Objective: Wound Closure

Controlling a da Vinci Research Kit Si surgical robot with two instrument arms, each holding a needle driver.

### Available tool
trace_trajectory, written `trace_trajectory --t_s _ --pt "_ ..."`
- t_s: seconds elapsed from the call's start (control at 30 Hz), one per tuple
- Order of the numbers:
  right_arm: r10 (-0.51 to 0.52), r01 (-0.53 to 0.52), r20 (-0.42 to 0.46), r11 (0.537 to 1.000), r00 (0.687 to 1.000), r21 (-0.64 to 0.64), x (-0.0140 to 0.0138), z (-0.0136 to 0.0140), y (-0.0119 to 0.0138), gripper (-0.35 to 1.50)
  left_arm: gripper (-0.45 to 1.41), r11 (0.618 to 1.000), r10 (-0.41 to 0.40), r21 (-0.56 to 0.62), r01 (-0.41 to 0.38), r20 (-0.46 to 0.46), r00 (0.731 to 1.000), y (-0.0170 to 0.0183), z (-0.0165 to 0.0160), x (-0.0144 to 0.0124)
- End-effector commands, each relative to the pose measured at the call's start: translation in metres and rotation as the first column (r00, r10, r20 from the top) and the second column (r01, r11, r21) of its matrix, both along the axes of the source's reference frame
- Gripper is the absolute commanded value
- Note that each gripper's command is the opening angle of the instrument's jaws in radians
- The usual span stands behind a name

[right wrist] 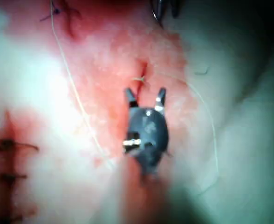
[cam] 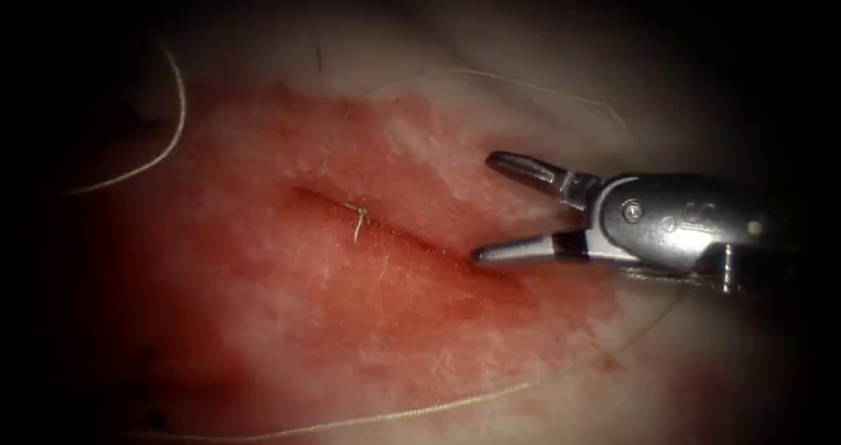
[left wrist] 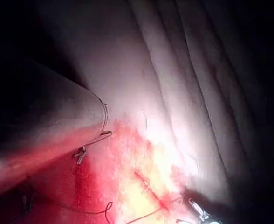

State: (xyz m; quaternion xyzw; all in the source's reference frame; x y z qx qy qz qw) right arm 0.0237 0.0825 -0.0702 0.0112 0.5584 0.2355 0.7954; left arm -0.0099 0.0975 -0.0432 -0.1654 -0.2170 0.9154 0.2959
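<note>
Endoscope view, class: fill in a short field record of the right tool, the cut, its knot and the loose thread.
right tool: jaws open, holding nothing, at the right end of the cut
cut: a slanted line in the tissue
knot: tied on the cut, short ends sticking out
thread: loose, lying over the tissue
needle: cannot tell where

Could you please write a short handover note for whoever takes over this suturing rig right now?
Right arm's steel claw: jaws open, holding nothing, at the right end of the narrow dark cut in the red-stained pork tissue.
Left claw: state not established.
Done: one tan knotted stitch with short cut ends sits on the cut.
Thin pale thread lies loose around the wound.
Left: the cut right of the stitch looks unclosed.
</note>
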Motion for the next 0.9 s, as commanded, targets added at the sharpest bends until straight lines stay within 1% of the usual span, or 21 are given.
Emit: trace_trajectory --t_s 0.03,0.23,0.27,0.3,0.37,0.43,0.53,0.57,0.63,0.67,0.8,0.9 --pt "0.0 0.0 -0.002 1.0 1.0 -0.001 0.0007 0.0005 0.0 1.48 0.68 1.0 0.001 -0.002 -0.001 0.003 1.0 -0.0001 0.0007 -0.0005" --pt "0.001 -0.001 -0.002 1.0 1.0 -0.002 0.0007 0.0006 0.0 1.48 0.68 1.0 -0.004 0.007 0.004 0.0 1.0 0.0008 0.0005 -0.0009" --pt "0.001 -0.001 -0.001 1.0 1.0 -0.002 0.0008 0.0006 0.0 1.48 0.68 1.0 -0.022 0.009 0.022 0.011 1.0 0.0012 0.0002 -0.0013" --pt "0.001 -0.001 -0.001 1.0 1.0 -0.002 0.0008 0.0006 0.0 1.48 0.68 1.0 -0.025 0.009 0.024 0.013 1.0 0.0013 0.0 -0.0013" --pt "-0.001 0.001 0.001 1.0 1.0 -0.001 0.0008 0.0006 -0.0001 1.48 0.68 0.997 -0.078 0.023 0.077 0.029 0.997 0.0016 -0.001 -0.0018" --pt "-0.001 0.001 0.001 1.0 1.0 -0.001 0.0008 0.0006 -0.0001 1.48 0.68 0.995 -0.099 0.033 0.098 0.029 0.995 0.0013 -0.0016 -0.0018" --pt "-0.001 0.001 0.001 1.0 1.0 -0.001 0.0008 0.0006 -0.0001 1.48 0.65 0.981 -0.173 0.095 0.171 0.006 0.985 0.0003 -0.0026 -0.0019" --pt "-0.001 0.001 0.001 1.0 1.0 -0.001 0.0008 0.0006 -0.0001 1.48 0.62 0.966 -0.224 0.128 0.224 -0.02 0.974 0.0002 -0.003 -0.002" --pt "-0.001 0.001 0.001 1.0 1.0 -0.001 0.0008 0.0006 -0.0001 1.48 0.62 0.948 -0.273 0.158 0.277 -0.047 0.961 0.0 -0.0032 -0.0021" --pt "-0.001 0.001 0.001 1.0 1.0 -0.001 0.0008 0.0006 -0.0001 1.48 0.62 0.923 -0.327 0.189 0.336 -0.08 0.942 -0.0001 -0.0036 -0.0025" --pt "-0.001 0.001 0.001 1.0 1.0 -0.001 0.0008 0.0006 -0.0001 1.48 0.62 0.909 -0.352 0.2 0.365 -0.097 0.931 -0.0006 -0.0039 -0.0031" --pt "-0.003 0.003 0.003 1.0 1.0 0.0 0.0007 0.0006 -0.0001 1.48 0.62 0.879 -0.4 0.226 0.421 -0.131 0.907 -0.0004 -0.0042 -0.0038"
